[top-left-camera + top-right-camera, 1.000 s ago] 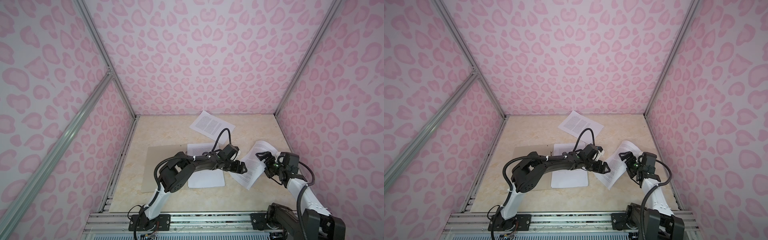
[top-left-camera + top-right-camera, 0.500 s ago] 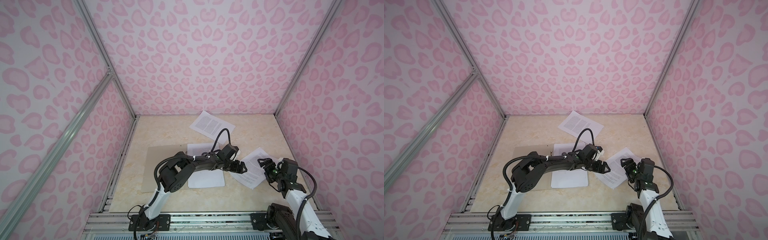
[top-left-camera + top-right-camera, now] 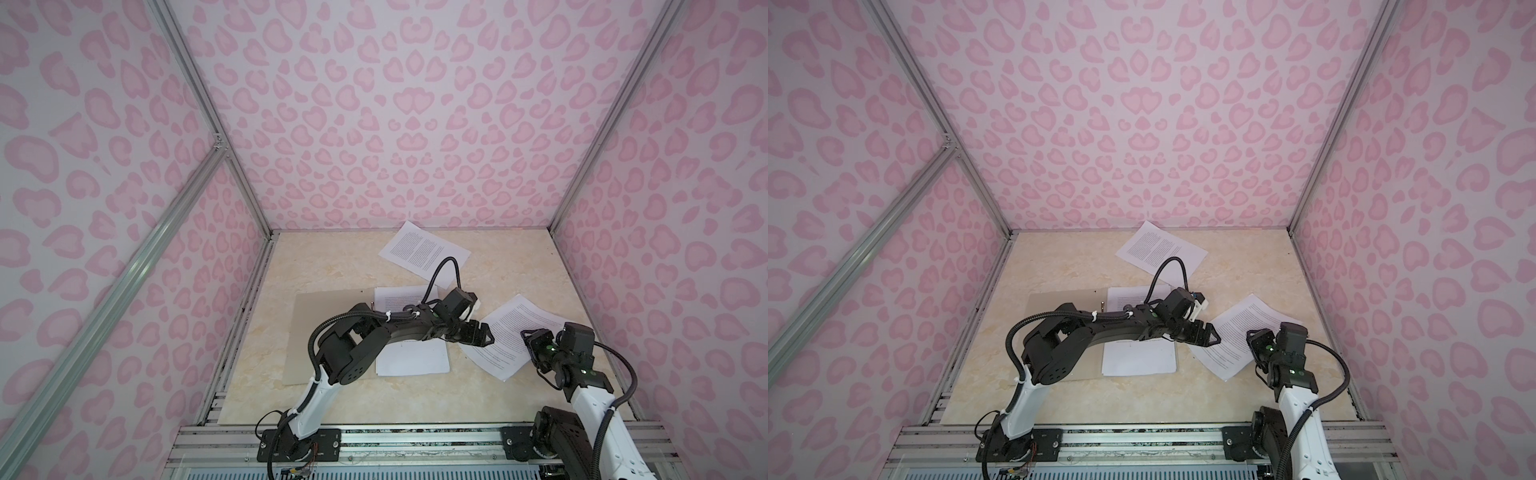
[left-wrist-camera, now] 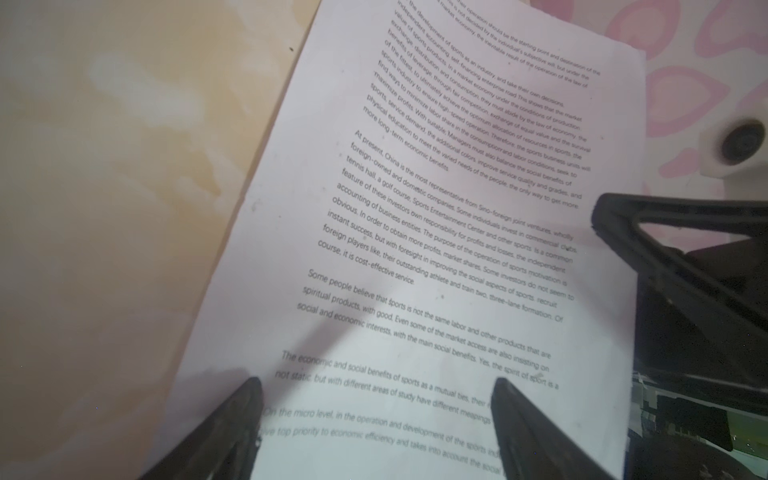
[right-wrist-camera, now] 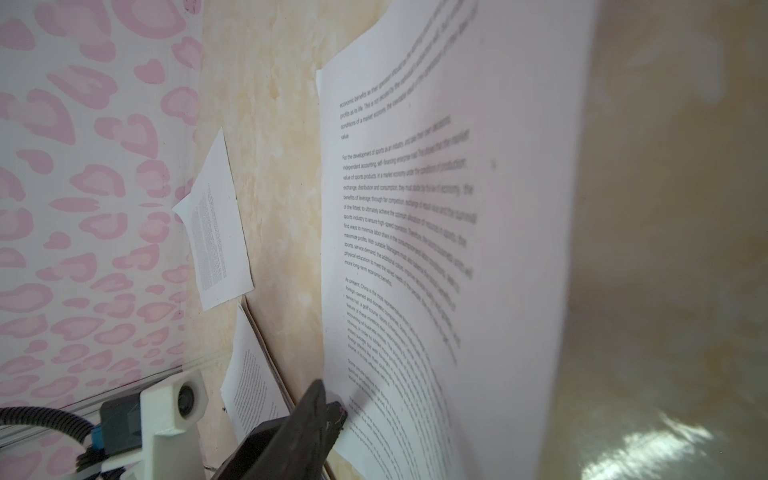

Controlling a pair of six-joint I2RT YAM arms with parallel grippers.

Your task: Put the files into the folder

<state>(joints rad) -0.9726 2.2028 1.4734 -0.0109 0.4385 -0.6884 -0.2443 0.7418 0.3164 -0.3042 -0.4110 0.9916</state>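
folder flat on tabletop, first sheet lying on its right half. second sheet just right of the folder, angled. left gripper over that sheet's folder-side edge, jaws wide apart, gripping nothing. right gripper at the sheet's edge away from the folder; can't tell if it's clamped. third sheet beyond the folder, by the back wall.

You see bright, even, soft light in both top views with only faint shadows under the left arm, while in your right wrist view the sheet blurs close to the lens and white glare lies on the worktop.
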